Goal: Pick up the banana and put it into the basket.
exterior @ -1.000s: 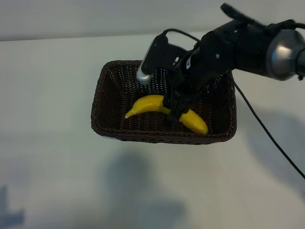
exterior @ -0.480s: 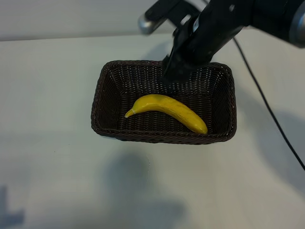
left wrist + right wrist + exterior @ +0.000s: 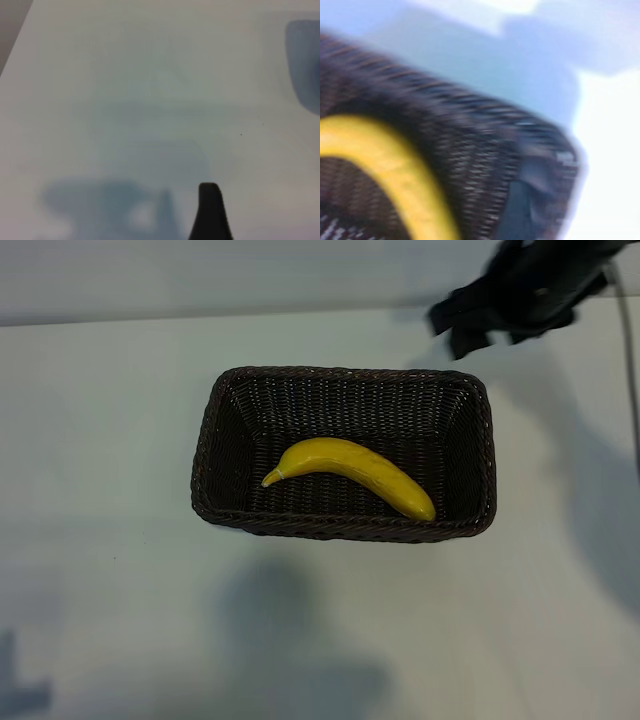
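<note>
— Where's the banana (image 3: 350,473) sitting?

— Flat on the floor of the wicker basket (image 3: 203,455), stem tip toward eight o'clock, fat end toward four o'clock, near the front wall. Nothing is touching it.

— Any room around the basket?

— Plenty. Bare white table (image 3: 110,610) lies open from six round to nine o'clock, and along the far rim as well.

— And the arms?

— The right gripper (image 3: 468,325) hangs up at one o'clock, outside the basket's far right corner and above the table, well apart from the fruit. It carries nothing; I cannot tell from here how wide its jaws stand. Its wrist camera looks down on the basket's corner and a curve of the banana.

— The left one?

— The left gripper (image 3: 209,212) is parked over bare table; only one dark fingertip shows, gripping nothing, jaws wide apart.
</note>
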